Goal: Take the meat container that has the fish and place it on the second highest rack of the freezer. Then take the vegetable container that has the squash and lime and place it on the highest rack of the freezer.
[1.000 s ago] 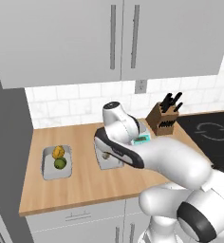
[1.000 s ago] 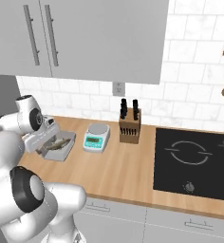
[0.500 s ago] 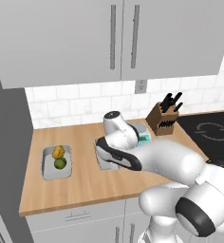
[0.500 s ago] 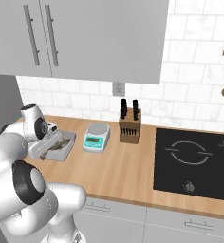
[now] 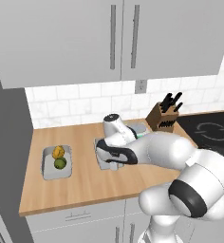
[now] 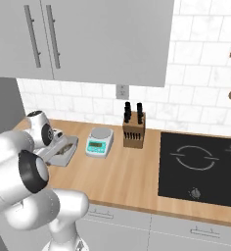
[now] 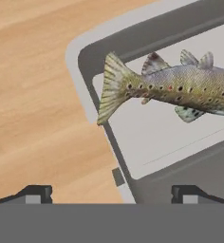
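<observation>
The meat container [image 7: 85, 52] is a grey tray holding a spotted fish [image 7: 180, 88]; it lies mid-counter under my hand [image 5: 100, 159] [image 6: 64, 151]. My gripper [image 7: 113, 194] [image 5: 112, 163] hangs open just above the tray's near-left rim. One fingertip [image 7: 35, 194] is over bare wood and the other is over the tray's inside. Nothing is between the fingers. The vegetable container [image 5: 48, 167], with a yellow squash [image 5: 58, 152] and a green lime [image 5: 60, 163], sits farther left on the counter. The freezer racks are out of view.
A kitchen scale [image 6: 99, 142] and a knife block [image 6: 133, 133] stand to the right of the meat container. Beyond them lies a black cooktop [image 6: 200, 166]. Wall cabinets [image 5: 118, 38] hang overhead. A tall grey unit [image 5: 4, 142] bounds the counter's left end.
My hand has come down and a little forward onto the meat container. The jaws stayed wide. Both containers have kept their places.
</observation>
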Tool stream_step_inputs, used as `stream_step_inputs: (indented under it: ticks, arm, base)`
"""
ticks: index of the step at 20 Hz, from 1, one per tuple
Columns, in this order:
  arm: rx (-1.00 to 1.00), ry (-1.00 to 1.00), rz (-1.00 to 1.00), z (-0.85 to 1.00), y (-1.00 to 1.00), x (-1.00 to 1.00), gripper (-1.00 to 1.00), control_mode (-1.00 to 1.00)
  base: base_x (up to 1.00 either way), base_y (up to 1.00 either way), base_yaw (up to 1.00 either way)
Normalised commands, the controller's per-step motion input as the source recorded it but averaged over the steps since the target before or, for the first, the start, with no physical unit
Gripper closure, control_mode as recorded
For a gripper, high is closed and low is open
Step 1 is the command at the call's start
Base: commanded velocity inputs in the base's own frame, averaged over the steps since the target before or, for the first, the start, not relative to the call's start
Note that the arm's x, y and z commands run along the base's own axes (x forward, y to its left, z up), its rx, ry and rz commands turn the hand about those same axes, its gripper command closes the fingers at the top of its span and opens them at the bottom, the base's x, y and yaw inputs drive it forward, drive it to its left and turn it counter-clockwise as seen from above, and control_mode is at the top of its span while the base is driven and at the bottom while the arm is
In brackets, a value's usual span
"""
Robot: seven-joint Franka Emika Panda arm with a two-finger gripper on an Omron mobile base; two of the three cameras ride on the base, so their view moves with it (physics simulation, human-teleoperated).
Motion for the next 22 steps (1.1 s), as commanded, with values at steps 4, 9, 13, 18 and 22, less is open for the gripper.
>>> stream_step_inputs:
  ticks: [4,9,13,18,22]
  arm:
    - [0.01,0.00,0.00,-0.29,0.00,0.01,-1.00,-1.00]
    - [0.02,0.00,0.00,-0.30,0.03,0.01,1.00,-1.00]
    - [0.02,0.02,0.00,-0.21,0.08,0.05,1.00,-1.00]
    - [0.00,0.00,0.00,-0.03,0.00,0.00,1.00,-1.00]
    - [0.10,-0.04,0.02,0.19,-0.02,-0.11,1.00,-1.00]
  base:
    - [0.00,0.00,0.00]
    - [0.00,0.00,0.00]
    - [0.00,0.00,0.00]
    - [0.00,0.00,0.00]
    - [0.00,0.00,0.00]
